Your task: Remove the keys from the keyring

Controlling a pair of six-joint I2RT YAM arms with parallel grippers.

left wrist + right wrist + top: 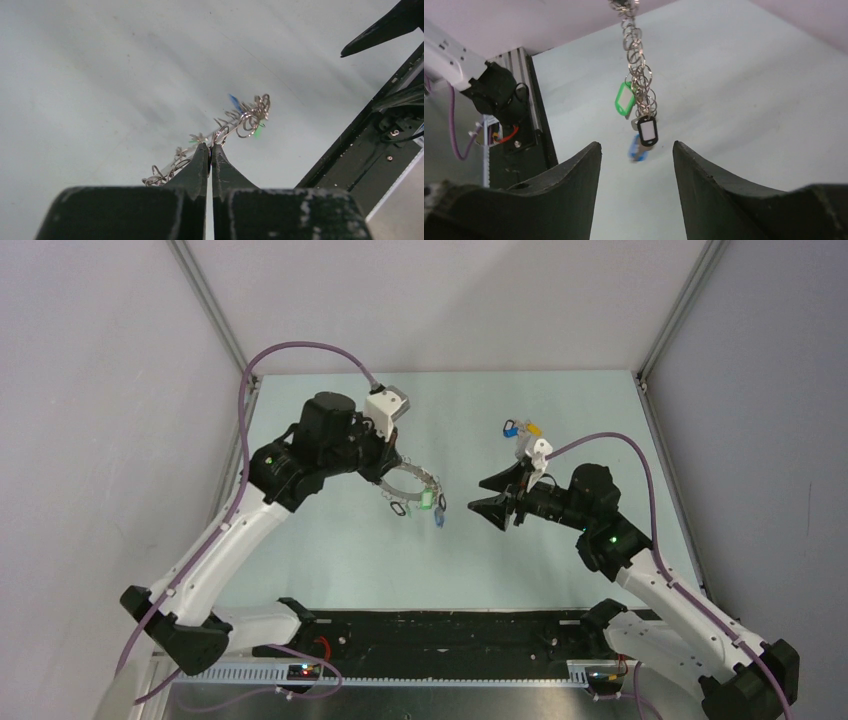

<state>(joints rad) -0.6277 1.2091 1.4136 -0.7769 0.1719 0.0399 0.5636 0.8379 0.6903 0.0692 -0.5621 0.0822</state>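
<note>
While pinched edge-on, keyring (pixel 243 120) toothed, keys (pixel 647 131) dangling

The left gripper (pixel 386 468) holds the keyring (pixel 415 473), its keys (pixel 432 505) dangling near the right gripper (pixel 477 494), fingers spread, with a blue-and-yellow key bunch (pixel 520 428) beyond.

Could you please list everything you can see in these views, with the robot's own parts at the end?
table: one, pale green, under both arms.
keyring: one, silver, rimmed with small wire loops, held up off the table at centre.
keys: at least three, heads green, black and blue, dangling from the keyring's lower end.
small key bunch: one, blue and yellow heads, lying on the table's far side.
left gripper: one, black, shut on the keyring.
right gripper: one, black, open, facing the keys, touching nothing.
</note>
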